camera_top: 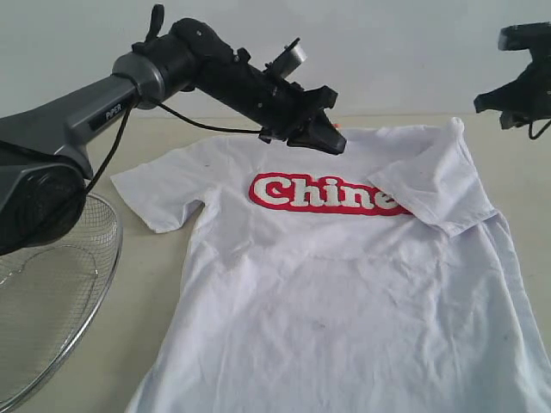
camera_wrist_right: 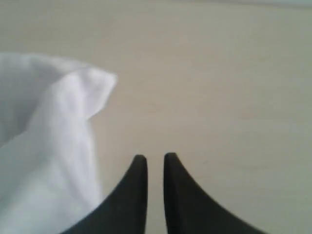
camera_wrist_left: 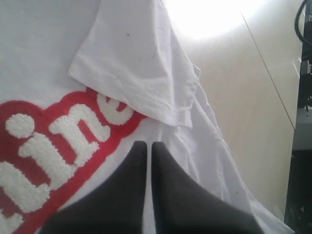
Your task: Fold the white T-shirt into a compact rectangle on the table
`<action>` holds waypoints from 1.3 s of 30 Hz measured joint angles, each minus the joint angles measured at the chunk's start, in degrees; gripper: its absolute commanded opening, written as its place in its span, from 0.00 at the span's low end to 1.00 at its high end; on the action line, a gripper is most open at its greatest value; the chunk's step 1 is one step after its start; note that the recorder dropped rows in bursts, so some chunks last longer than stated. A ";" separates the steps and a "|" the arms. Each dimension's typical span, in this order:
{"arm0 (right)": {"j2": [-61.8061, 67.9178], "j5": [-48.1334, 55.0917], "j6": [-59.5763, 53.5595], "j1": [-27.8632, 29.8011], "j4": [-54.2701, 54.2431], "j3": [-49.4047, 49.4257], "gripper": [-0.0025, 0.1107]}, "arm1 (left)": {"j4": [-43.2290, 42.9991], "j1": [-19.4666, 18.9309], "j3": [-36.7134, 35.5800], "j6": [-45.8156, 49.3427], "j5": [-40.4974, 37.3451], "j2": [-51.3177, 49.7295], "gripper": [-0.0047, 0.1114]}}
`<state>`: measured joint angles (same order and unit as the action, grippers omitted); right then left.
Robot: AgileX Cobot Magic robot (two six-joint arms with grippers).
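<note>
Counter (camera_top: 151, 284) carries your white T-shirt (camera_top: 344, 292) lengthwise, collar far, hem toward the camera; left jaws clenched empty, right jaws nearly closed, empty.

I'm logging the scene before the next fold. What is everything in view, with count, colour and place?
white T-shirt: one, white with a red banner, print side up on the table; its sleeve on the exterior view's right is folded in over the banner's end.
table: one, pale beige, under everything.
wire-mesh basket: one, silver, exterior view's left edge, beside the shirt.
left gripper: one, black, shut and empty, over the shirt near the collar.
right gripper: one, black, jaws nearly together, empty, raised beyond the shirt's far right shoulder.
</note>
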<state>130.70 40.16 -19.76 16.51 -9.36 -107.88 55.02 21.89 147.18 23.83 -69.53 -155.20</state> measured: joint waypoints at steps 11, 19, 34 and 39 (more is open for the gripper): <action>-0.30 5.20 -5.00 -5.16 -14.64 0.00 0.02 | -0.09 -0.51 0.00 -0.13 -0.09 0.80 0.08; 5.66 2.72 -3.57 -5.29 -12.34 0.00 0.02 | -0.23 -0.51 0.00 -0.26 -0.09 0.80 0.08; 3.79 1.22 -3.57 -2.52 -12.20 -0.13 0.02 | -0.23 -0.51 0.00 -0.58 -0.09 0.80 0.08; 7.15 0.63 -3.57 -2.43 -12.32 -0.02 0.02 | -0.23 -0.51 0.00 -0.58 -0.09 0.80 0.08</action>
<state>137.85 40.79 -23.34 14.08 -21.68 -107.90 54.78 21.38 147.18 23.25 -69.62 -154.40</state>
